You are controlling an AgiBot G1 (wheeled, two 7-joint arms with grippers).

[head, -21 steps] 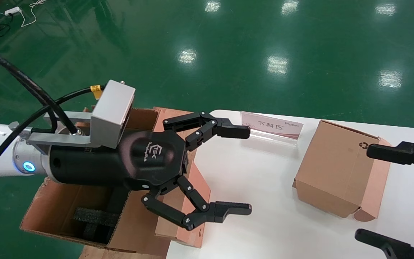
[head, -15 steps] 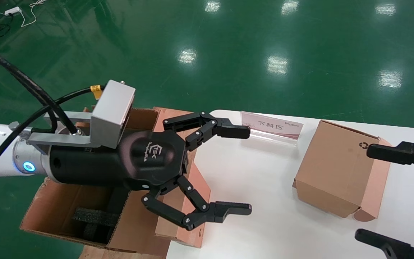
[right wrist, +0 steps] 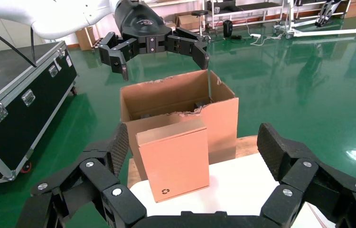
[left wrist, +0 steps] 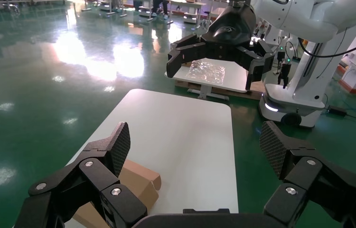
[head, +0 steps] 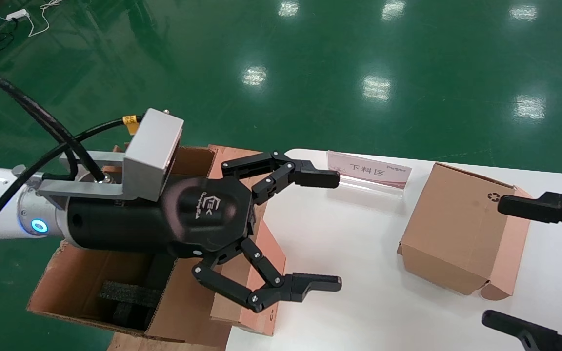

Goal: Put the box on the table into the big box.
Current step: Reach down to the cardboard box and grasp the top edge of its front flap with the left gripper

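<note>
The box [right wrist: 176, 159] is slim and flat. It stands upright at the table's [head: 359, 292] left edge, in front of the big box [right wrist: 221, 118]. A small recycling mark sits near its lower corner. In the head view the box [head: 264, 253] is partly hidden behind my left gripper [head: 338, 230], which hovers open and empty above it, over the table's left end. The big box [head: 81, 278] stands beside the table with black foam [head: 125, 297] inside. My right gripper [head: 494, 262] is open and empty at the table's right side, facing the box from a distance.
A chunkier cardboard box [head: 456, 229] with rounded tuck flaps lies on the table between the two grippers, nearer the right one. A small sign [head: 369, 171] stands at the table's far edge. Green floor surrounds the table, with a black flight case [right wrist: 19, 99] left of the big box in the right wrist view.
</note>
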